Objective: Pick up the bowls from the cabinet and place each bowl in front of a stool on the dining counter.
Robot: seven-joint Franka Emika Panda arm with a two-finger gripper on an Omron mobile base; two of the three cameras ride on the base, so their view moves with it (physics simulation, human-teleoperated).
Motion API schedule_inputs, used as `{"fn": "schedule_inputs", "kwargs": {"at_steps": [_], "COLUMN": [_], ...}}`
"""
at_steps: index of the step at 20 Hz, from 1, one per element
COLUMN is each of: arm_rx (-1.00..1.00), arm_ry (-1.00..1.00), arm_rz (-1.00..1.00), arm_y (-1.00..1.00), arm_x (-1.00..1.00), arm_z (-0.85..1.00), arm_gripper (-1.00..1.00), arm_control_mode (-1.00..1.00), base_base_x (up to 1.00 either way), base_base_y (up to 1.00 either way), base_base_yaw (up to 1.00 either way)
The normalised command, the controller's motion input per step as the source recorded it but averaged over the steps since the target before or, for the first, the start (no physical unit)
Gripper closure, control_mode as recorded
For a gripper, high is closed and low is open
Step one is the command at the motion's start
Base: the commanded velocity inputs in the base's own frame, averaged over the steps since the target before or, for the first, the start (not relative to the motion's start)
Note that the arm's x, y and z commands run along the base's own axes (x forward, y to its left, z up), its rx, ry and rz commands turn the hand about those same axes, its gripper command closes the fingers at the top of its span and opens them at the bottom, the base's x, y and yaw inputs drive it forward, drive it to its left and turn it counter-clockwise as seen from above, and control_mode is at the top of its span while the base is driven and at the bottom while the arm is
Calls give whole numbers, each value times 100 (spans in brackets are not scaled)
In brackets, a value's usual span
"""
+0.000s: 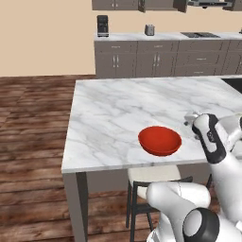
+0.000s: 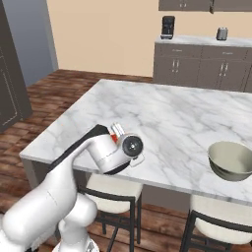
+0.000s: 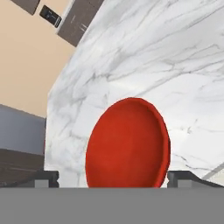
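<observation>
No legible writing. Red bowl [image 1: 159, 140] is sitting near dining counter [image 1: 108, 113] front edge; gripper [image 3: 113, 178] fingers are standing spread, empty.

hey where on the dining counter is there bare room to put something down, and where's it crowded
The dining counter is bare from its far edge, facing the grey drawer units, down through the middle and its left end. It is crowded along the near edge: the red bowl sits above a stool with the claw beside it, and the grey-green bowl sits further right.
</observation>
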Motion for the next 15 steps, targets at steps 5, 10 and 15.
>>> {"fn": "schedule_inputs", "kwargs": {"at_steps": [5,10,15], "arm_rx": [-5,-2,-1], "arm_ry": [11,14,13], "arm_rz": [17,13,9], "arm_y": [-24,-13,0], "arm_x": [-76,-100,-100], "arm_z": [100,100,78], "arm_gripper": [-100,-100,-100], "arm_control_mode": [-100,-100,-100], "base_base_x": [0,0,0], "base_base_y": [0,0,0], "base_base_yaw": [0,0,0]}}
